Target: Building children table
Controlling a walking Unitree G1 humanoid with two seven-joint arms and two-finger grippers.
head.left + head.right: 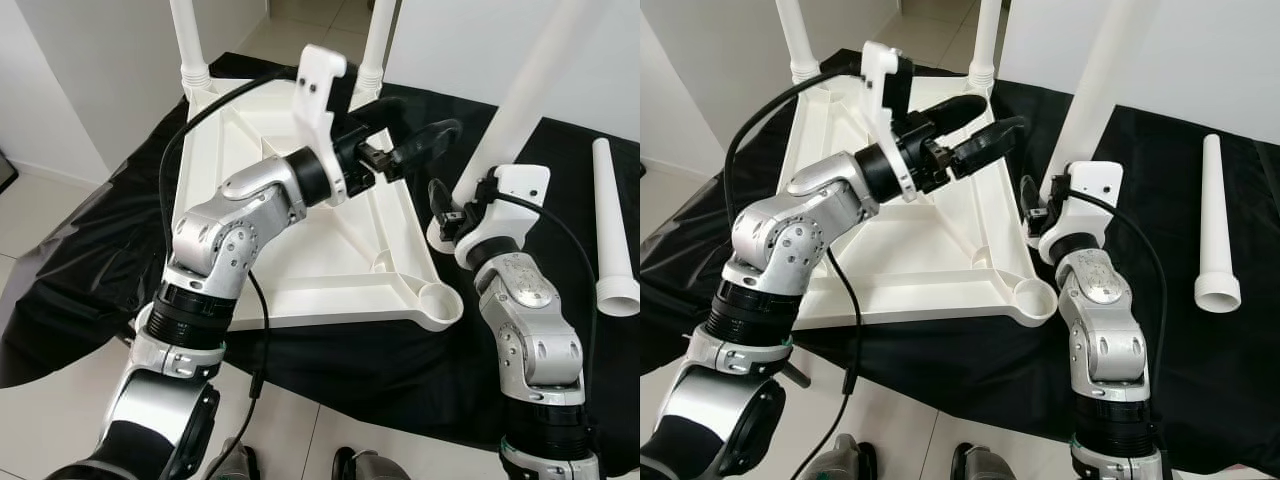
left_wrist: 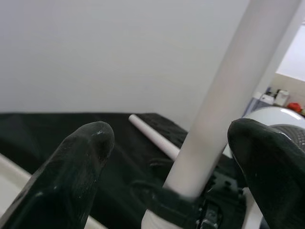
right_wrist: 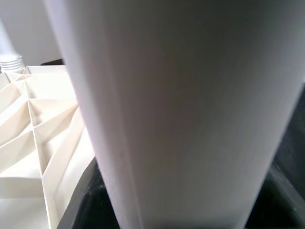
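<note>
Right pincer (image 1: 447, 212) grasps white leg (image 1: 515, 105); left pincer (image 1: 425, 140) released, over black cloth (image 1: 80, 270).

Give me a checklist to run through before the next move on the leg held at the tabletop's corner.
1. Right gripper closed around the held leg near its base: ok.
2. Left gripper open, that leg beyond its fingertips: ok.
3. Held leg upright in its socket: not ok, it is held in the air beside the tabletop.
4. Held leg fully threaded in: not ok, it is not in a socket.
5. Near corner socket of the upturned tabletop free for a leg: ok.
6. Spare leg lying on the black cloth: ok.
</note>
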